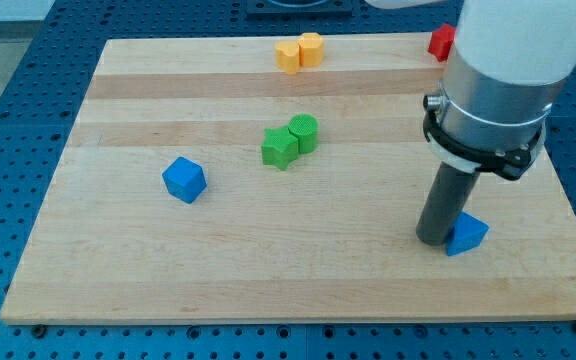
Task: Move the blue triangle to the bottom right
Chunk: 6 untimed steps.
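The blue triangle (467,234) lies on the wooden board (268,270) near the view's bottom right. My tip (434,239) stands on the board right against the triangle's left side, touching it or nearly so. The rod and the arm's white body rise above it and hide part of the board's right side.
A blue cube (184,180) sits at the left of centre. A green star (280,148) and a green cylinder (304,133) sit together in the middle. Two yellow-orange blocks (299,52) sit at the top edge. A red block (441,42) shows at the top right, partly hidden by the arm.
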Available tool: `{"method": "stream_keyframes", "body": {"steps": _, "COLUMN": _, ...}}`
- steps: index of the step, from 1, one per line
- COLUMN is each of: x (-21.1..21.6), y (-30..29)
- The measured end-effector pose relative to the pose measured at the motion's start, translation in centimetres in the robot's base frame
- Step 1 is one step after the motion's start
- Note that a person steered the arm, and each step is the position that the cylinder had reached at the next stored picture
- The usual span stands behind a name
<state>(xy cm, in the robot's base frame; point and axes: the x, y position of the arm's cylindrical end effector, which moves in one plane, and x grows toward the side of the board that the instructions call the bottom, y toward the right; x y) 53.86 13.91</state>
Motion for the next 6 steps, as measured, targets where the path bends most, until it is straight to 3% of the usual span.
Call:
{"method": "stream_keyframes", "body": {"steps": 5, "x": -2.3, "y": 4.5}}
{"method": "stream_keyframes", "body": {"steps": 6, "x": -1.3, "y": 5.5}}
